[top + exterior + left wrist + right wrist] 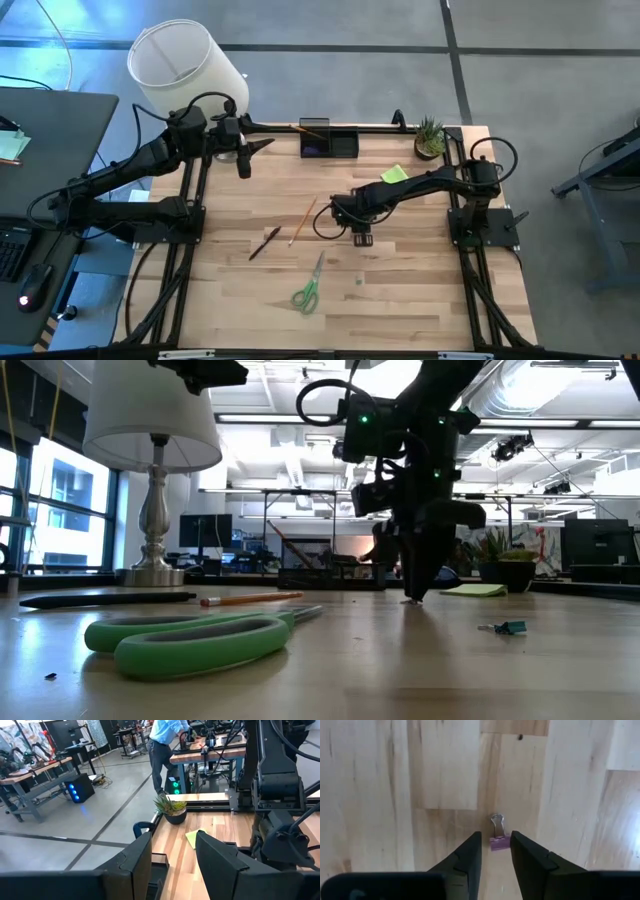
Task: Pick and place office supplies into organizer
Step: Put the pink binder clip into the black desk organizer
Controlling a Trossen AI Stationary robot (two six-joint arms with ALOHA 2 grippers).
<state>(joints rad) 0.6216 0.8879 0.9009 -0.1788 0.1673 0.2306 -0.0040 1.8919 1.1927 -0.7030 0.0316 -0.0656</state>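
Purple binder clip [498,841] sits between the right tool's [495,851] parted fingers.

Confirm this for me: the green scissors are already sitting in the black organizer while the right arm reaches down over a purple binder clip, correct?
Not quite. The green scissors lie on the bare table, far from the black organizer, as the high view shows. The right arm's fingers do reach down over the purple binder clip.

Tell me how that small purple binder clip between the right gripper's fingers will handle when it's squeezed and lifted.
The purple binder clip looks tiny and probably very light. It lies flat on the table, so it likely won't roll. Its wire handle sticks out and may pivot, and the right gripper has only a narrow body to catch, so it could skid or twist.
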